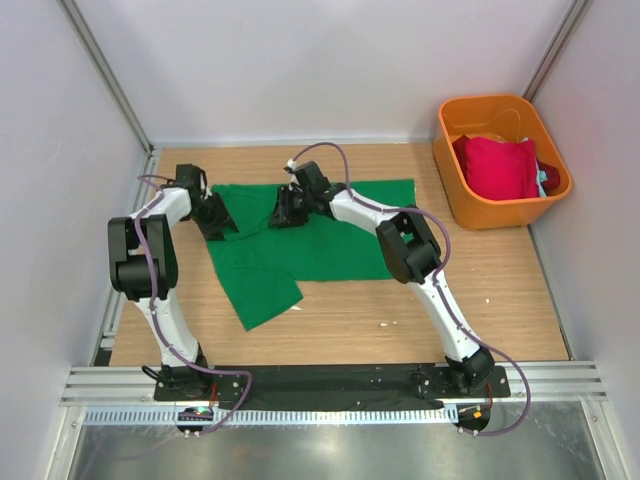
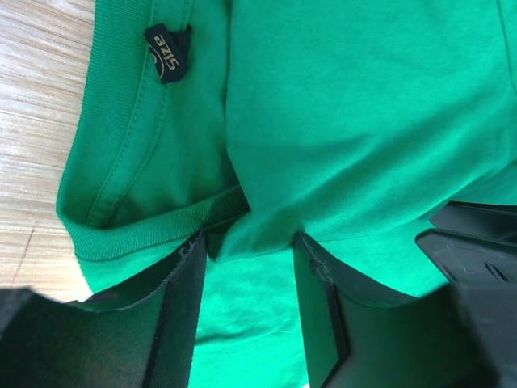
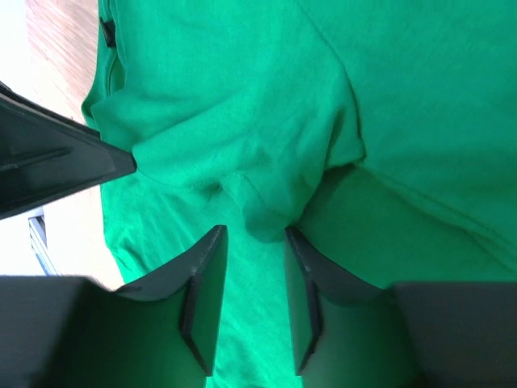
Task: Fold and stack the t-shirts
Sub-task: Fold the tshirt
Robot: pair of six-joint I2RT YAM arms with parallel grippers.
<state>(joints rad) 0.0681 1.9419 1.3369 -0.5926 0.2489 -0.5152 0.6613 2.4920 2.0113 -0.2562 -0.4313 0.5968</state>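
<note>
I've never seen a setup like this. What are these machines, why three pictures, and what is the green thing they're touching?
These are two robot arms bolted to the near edge of a wooden table. The wide picture comes from a camera overhead; the two close-ups come from small cameras on each arm's wrist, looking past its own claw. A green t-shirt lies spread on the table. The left claw and the right claw are both down on it, each with a ridge of cloth bunched between its fingers; whether they pinch it tight, I can't tell. In the far right corner an orange bin holds a red t-shirt and a bit of teal cloth.
</note>
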